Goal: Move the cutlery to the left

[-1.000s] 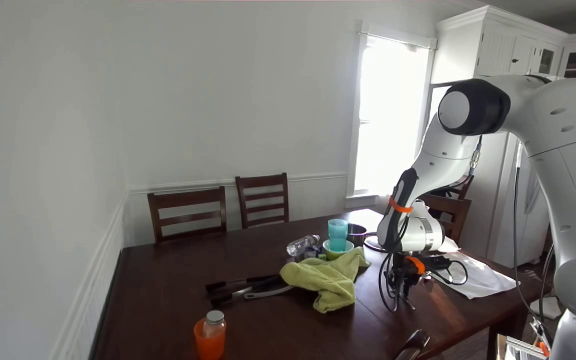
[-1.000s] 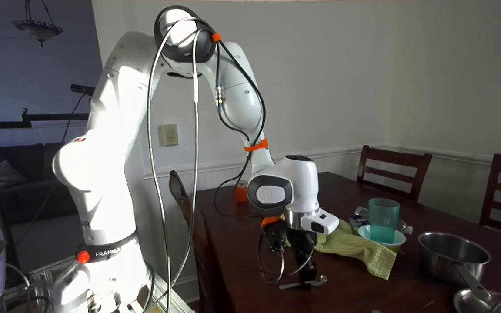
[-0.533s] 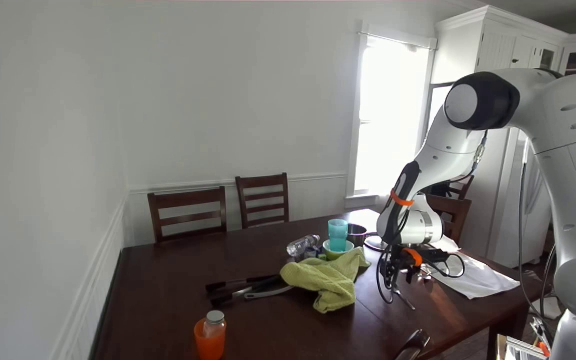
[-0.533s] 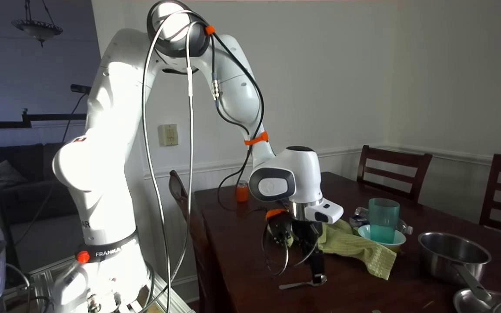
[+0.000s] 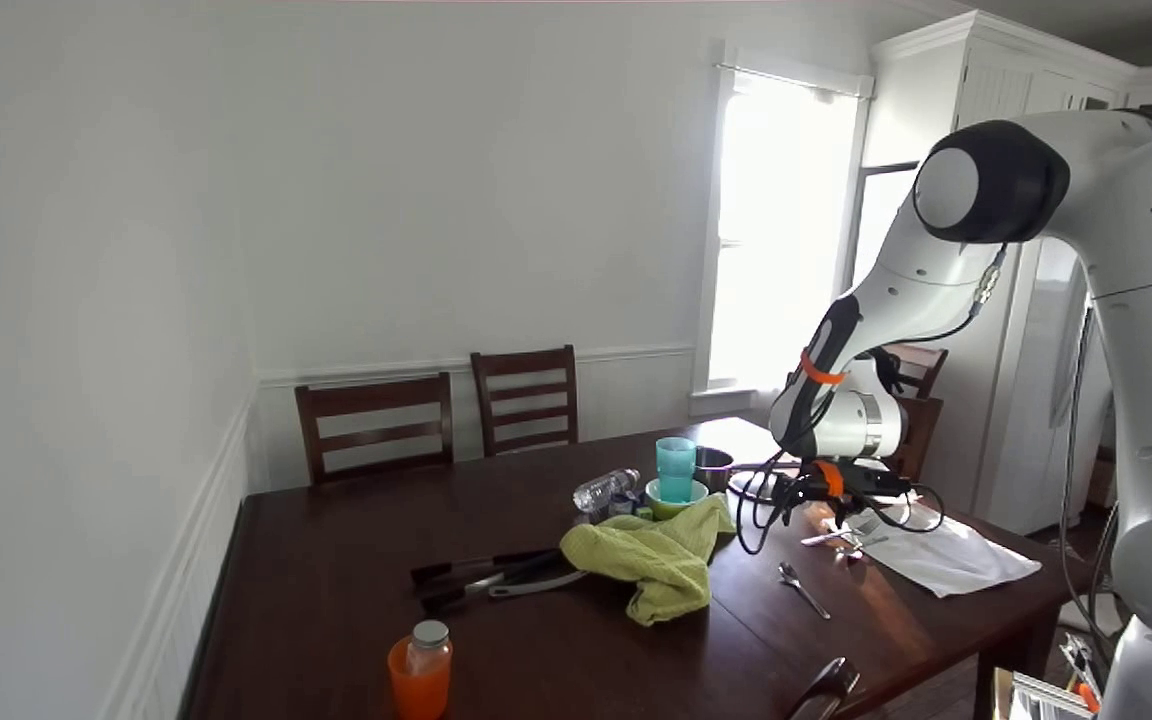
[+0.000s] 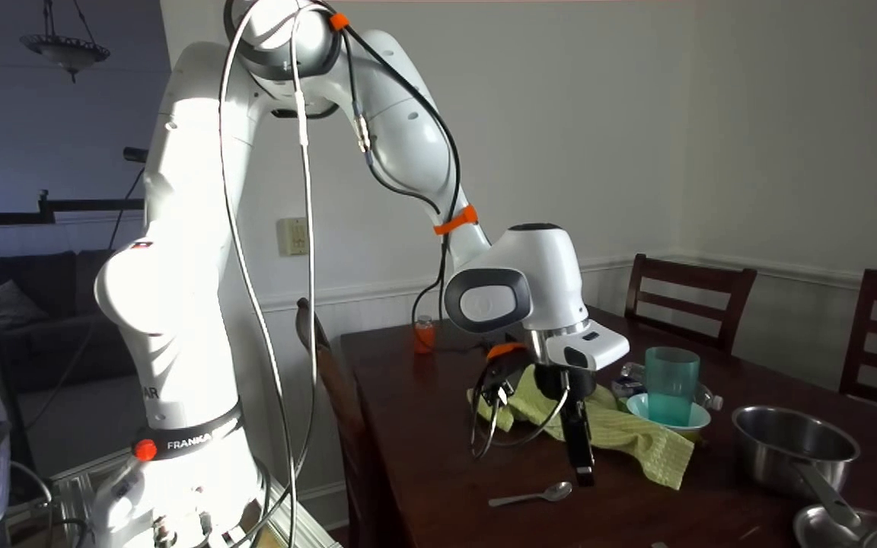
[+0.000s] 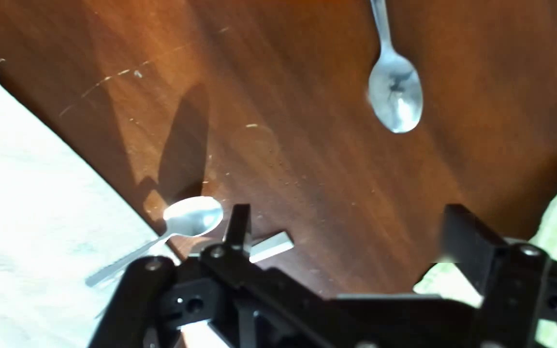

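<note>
A spoon (image 5: 804, 590) lies alone on the dark table; in the wrist view this spoon (image 7: 397, 92) shows bowl-down toward the jaws, its handle cut off at the top. My gripper (image 7: 348, 212) is open wide above the table, with nothing held between its fingers. It hangs clear of the lone spoon (image 6: 534, 496), a little beyond its bowl end. More cutlery rests by the white sheet: another spoon (image 7: 194, 216) across its edge, and a squared silvery end (image 7: 273, 245) partly hidden behind a finger. In an exterior view, several silvery pieces (image 5: 826, 538) lie there, blurred.
A green cloth (image 5: 651, 565) covers part of some black-handled utensils (image 5: 466, 590). Close by are a teal cup (image 6: 671, 384) in a bowl, a plastic bottle (image 5: 604, 490) and a metal pot (image 6: 792, 449). An orange cup (image 5: 421, 685) stands at the table's near side.
My gripper has opened, let go of the spoon and risen away from it, toward the pot and white sheet. The spoon stays in place on the table.
</note>
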Available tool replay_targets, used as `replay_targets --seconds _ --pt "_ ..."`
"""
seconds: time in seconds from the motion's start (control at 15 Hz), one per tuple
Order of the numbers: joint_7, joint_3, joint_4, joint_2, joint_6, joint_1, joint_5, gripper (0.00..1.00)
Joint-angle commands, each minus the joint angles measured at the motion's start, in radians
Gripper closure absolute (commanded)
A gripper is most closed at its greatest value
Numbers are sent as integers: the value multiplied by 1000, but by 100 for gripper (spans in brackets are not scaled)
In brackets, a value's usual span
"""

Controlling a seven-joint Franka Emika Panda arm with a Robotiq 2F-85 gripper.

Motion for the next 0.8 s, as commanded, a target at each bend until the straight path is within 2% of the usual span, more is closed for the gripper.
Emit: replay_targets --seconds 0.0,0.13,0.2,0.67,0.73 --pt "172 -113 39 41 -3 54 -18 0" --pt "255 -157 59 73 -14 70 -4 0" --pt "173 -111 24 27 -2 39 -8 0" --pt "179 -111 28 37 -2 42 -7 0" --pt "216 -127 52 68 -12 50 -3 0"
